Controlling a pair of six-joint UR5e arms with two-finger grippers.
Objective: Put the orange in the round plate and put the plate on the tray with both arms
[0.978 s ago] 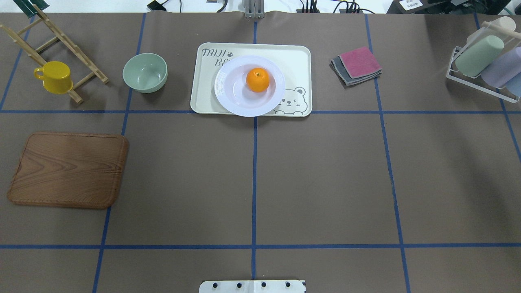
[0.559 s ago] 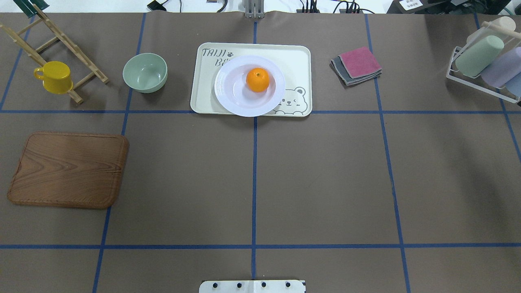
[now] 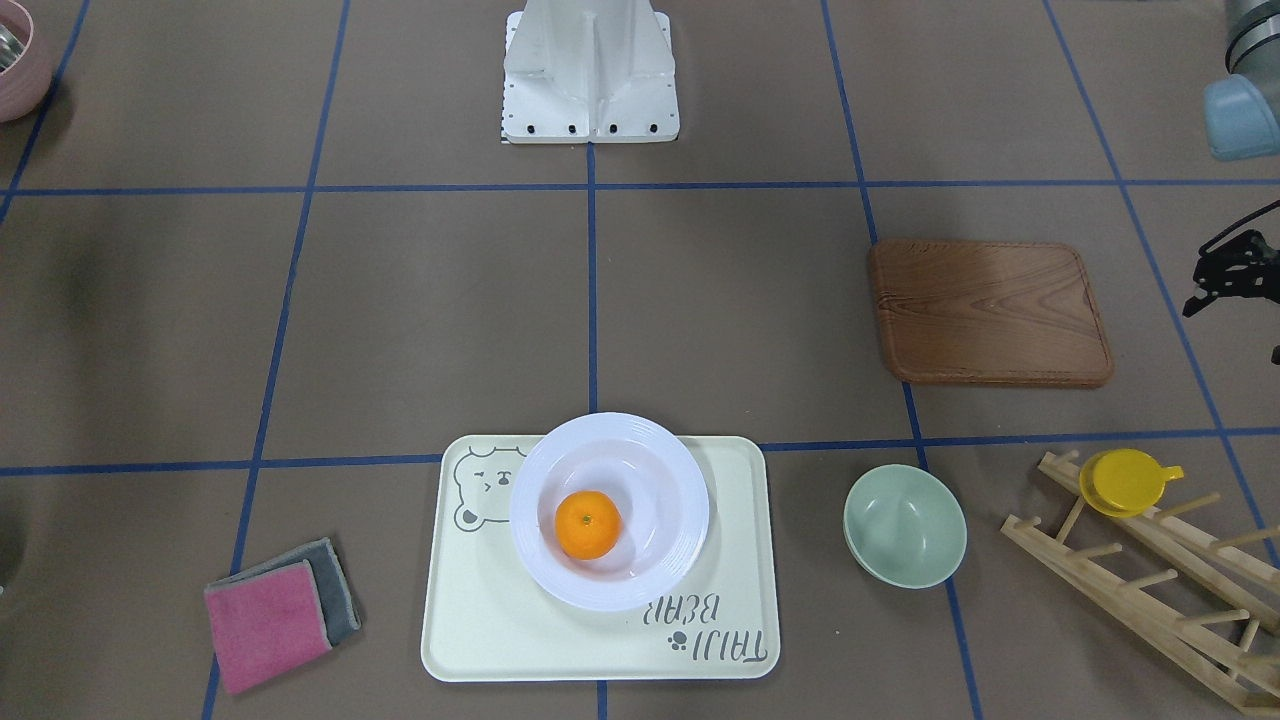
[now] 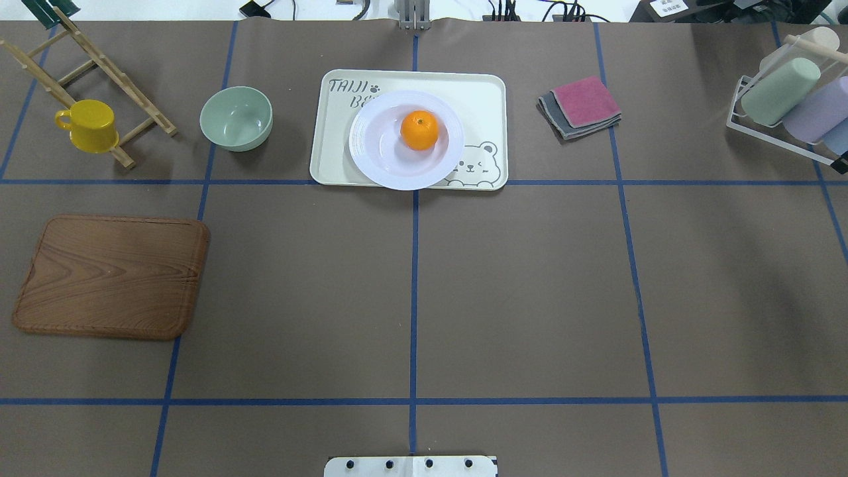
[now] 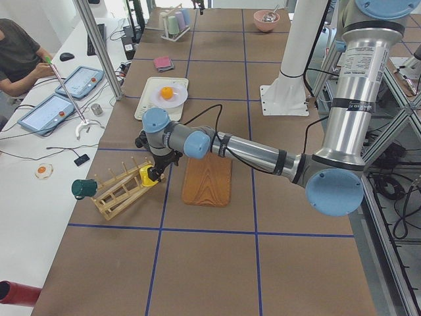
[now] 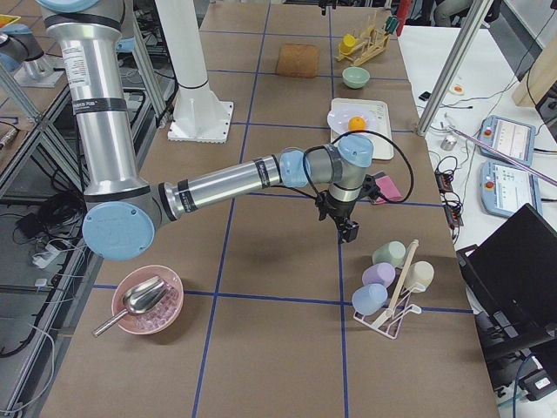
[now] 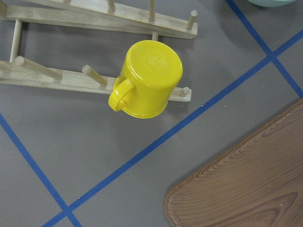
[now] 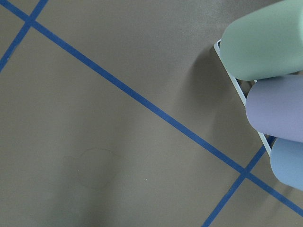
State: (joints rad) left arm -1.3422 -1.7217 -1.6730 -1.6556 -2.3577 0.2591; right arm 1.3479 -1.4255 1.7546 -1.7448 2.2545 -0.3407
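The orange (image 4: 419, 130) lies inside the white round plate (image 4: 371, 159), and the plate rests on the cream bear tray (image 4: 483, 93) at the table's far middle. From the front the orange (image 3: 588, 525), the plate (image 3: 540, 480) and the tray (image 3: 470, 620) stand the same way, with nothing touching them. My left gripper (image 3: 1225, 275) hangs far off, over the yellow cup (image 7: 147, 78) beside the wooden board. My right gripper (image 6: 348, 230) hovers near the rack of pastel cups. Both grippers are open.
A pale-green bowl (image 4: 236, 118) stands left of the tray and folded cloths (image 4: 582, 106) lie to its right. The wooden board (image 4: 111, 276), a peg rack (image 4: 99, 63) holding the yellow cup, and a cup rack (image 4: 792, 99) line the table's ends. A person (image 5: 16, 56) sits at a side table.
The plate, orange and tray have not moved. A dark sliver has come in at the overhead view's right edge beside the cup rack.
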